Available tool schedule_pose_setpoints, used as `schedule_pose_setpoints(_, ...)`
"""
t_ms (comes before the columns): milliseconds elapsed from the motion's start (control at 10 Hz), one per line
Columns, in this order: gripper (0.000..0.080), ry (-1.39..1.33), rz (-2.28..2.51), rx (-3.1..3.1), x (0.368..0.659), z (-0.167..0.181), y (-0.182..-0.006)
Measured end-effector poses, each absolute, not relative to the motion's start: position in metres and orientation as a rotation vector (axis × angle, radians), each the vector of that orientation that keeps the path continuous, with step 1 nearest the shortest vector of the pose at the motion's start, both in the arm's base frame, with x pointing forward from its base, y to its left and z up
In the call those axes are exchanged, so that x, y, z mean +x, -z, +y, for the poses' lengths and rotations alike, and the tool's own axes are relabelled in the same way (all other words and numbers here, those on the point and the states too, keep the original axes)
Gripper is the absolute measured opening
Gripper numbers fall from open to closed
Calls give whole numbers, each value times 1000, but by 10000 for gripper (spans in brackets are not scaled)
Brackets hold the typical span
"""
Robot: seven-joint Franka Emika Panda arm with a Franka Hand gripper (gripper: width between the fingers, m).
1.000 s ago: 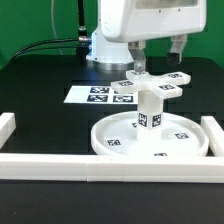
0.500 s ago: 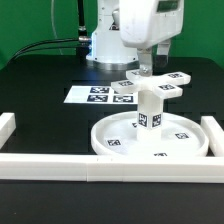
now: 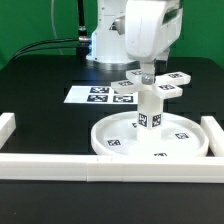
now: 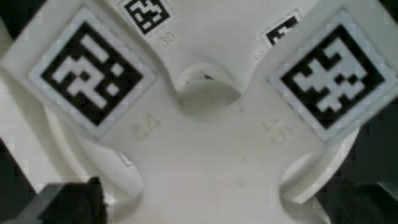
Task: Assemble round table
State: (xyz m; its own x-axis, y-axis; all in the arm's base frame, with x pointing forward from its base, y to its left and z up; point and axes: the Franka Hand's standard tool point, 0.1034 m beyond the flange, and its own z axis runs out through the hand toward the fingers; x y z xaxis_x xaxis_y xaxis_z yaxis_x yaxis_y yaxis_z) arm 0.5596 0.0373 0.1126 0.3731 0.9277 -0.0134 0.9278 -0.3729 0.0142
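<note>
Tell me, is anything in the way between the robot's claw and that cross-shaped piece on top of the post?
Nothing visible is. The gripper hangs directly above the cross-shaped base, which sits on the leg standing in the round disc. The wrist view shows only the base's tagged arms right beneath.

- My arm [image 3: 118, 25] is clad in smooth, glossy white shells with rounded edges.
- A broad, rounded white block forms my wrist housing [image 3: 152, 28], with grey seams at its joints.
- My gripper [image 3: 148, 68] narrows below that block into dark fingers.
- My white base [image 3: 104, 46] is round.
</note>
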Motion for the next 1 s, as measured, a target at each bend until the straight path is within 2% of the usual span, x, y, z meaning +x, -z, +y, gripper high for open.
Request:
schedule_pose_setpoints(900,649,27,1730,2603,557,38,-102)
schedule_pose_setpoints(1000,629,27,1727,2605,557,36,-102)
